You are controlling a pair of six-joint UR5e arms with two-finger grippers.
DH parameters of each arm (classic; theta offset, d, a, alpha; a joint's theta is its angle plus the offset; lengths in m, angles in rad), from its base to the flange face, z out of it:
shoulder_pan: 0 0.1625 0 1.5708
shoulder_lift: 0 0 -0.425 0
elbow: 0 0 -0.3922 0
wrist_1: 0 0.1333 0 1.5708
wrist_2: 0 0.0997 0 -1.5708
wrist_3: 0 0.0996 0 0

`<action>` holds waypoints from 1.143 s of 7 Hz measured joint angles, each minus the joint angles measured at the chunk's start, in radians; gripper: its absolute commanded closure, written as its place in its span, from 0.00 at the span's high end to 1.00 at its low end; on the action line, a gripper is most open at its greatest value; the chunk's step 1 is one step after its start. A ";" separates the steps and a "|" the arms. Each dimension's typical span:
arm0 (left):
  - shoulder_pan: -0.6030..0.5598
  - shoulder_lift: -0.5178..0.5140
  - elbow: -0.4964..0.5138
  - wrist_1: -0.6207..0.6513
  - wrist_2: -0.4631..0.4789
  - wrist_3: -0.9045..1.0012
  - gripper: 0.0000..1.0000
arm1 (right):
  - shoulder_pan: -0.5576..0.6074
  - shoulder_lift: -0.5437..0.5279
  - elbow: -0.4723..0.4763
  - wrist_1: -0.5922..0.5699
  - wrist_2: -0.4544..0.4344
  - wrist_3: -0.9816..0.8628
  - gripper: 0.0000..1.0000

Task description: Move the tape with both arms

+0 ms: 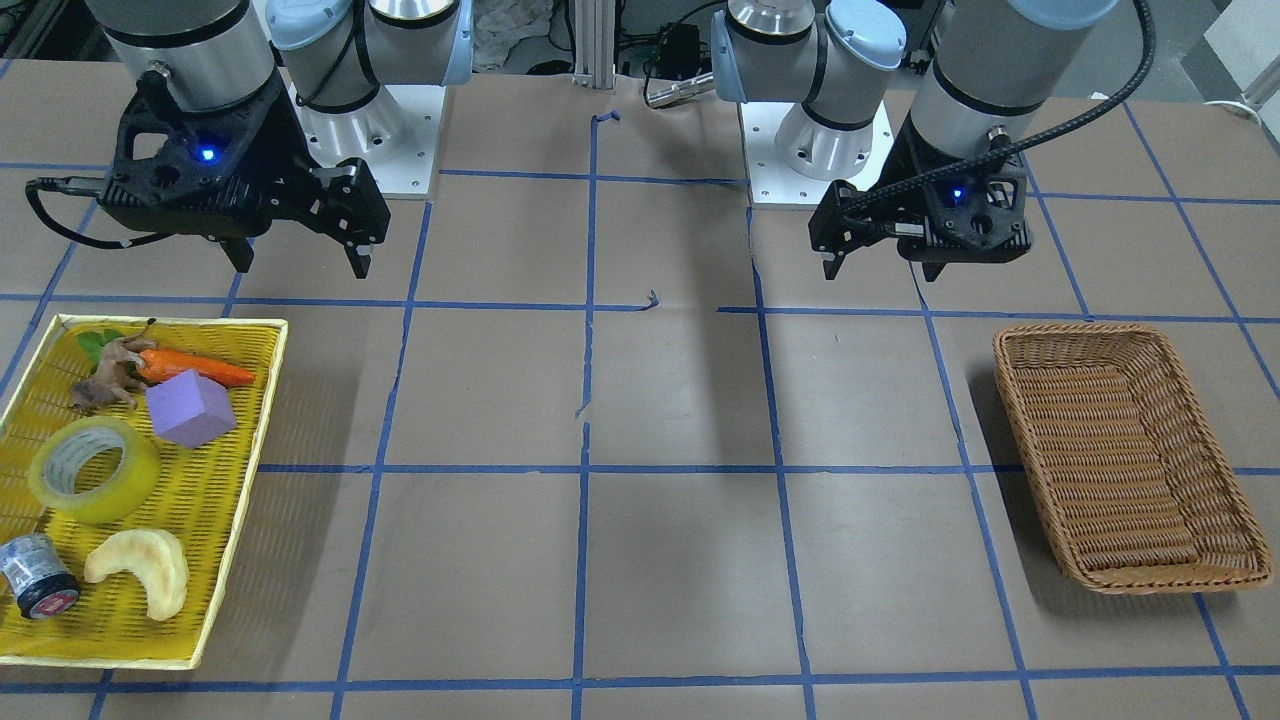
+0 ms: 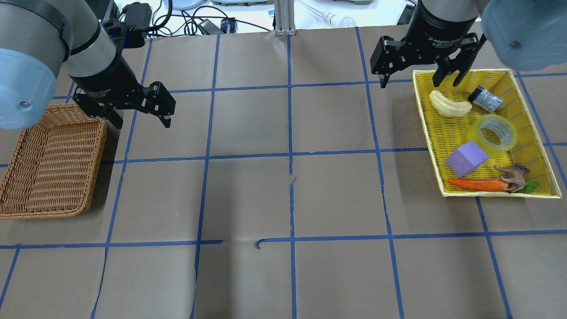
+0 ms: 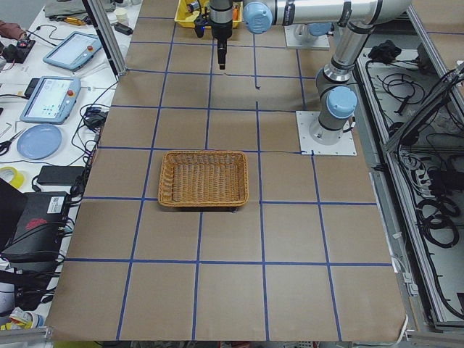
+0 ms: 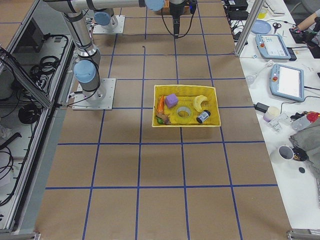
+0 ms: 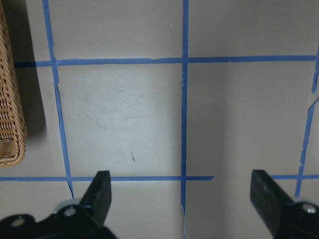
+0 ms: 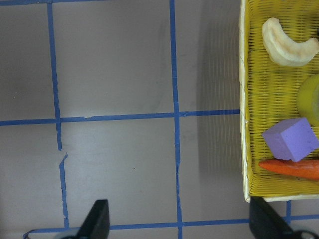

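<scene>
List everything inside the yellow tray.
The yellow tray holds the tape, a purple block, a carrot, a brown toy animal, a pale crescent and a small dark cylinder. The animal covers the carrot's leafy end in part; the weave beneath each thing is hidden.

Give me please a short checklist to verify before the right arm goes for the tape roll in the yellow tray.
1. Right gripper open and empty: ok.
2. Left gripper open and empty: ok.
3. Tape lies flat in the yellow tray, nothing on top: ok.
4. Right gripper over the tape: not ok, it hangs off to the side.
5. Gap between tape and purple block: cannot tell, they sit very close.
6. Wicker basket empty: ok.
</scene>
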 measured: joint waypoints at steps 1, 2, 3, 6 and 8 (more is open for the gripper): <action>0.000 0.000 0.000 0.001 0.000 0.000 1.00 | 0.000 0.000 -0.002 0.001 0.000 -0.013 1.00; 0.000 0.000 0.000 0.001 0.000 0.000 1.00 | 0.000 0.001 -0.004 0.002 0.000 -0.029 1.00; 0.000 0.000 0.000 0.002 0.000 0.000 1.00 | -0.001 0.002 -0.006 0.002 -0.001 -0.039 1.00; 0.001 0.000 0.000 0.002 0.000 0.000 1.00 | -0.007 0.009 -0.016 -0.001 -0.002 -0.112 1.00; 0.001 0.000 0.000 0.001 0.000 0.000 1.00 | -0.023 0.050 -0.042 0.002 -0.005 -0.245 1.00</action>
